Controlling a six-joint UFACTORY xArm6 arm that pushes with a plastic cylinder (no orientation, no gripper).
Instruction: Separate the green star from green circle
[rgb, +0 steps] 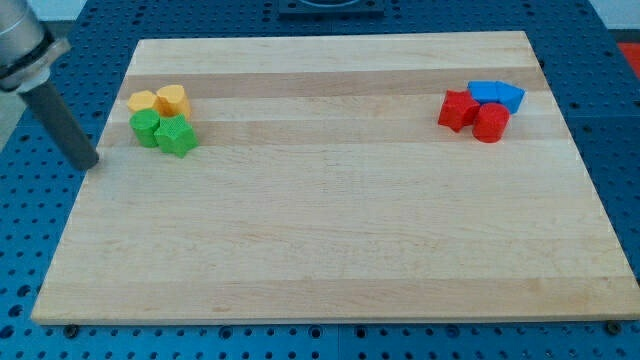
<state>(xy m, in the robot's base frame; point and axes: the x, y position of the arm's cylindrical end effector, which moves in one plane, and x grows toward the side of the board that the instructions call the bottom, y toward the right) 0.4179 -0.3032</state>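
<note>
Board: pale wooden board (330, 200) fills most of the frame, resting on a blue perforated table (610, 120).
Green pair: green star (177, 136) and green circle (147, 127) sit touching, upper left of the frame, circle on the left of the star.
Yellow pair: two yellow blocks (160, 100), shapes unclear, directly above the greens and touching them.
Far cluster: two red blocks (475, 115) and two blue blocks (497, 94), upper right of the frame, well apart from the task's pieces.
My tip: tip (90, 164) stands at the board's left edge, left of and slightly below the green circle, not touching any block.
Fingers: none fitted; the arm ends in a plain rod, so nothing spreads, closes or pinches.
Risk one: pushing in from the left would likely drive circle and star along together, since they touch.
Risk two: a stroke through the seam may knock the yellow blocks, packed tight above.
Risk three: a block shoved leftward could slide off the nearby edge.
Writing: no brand, label or lettering readable.
</note>
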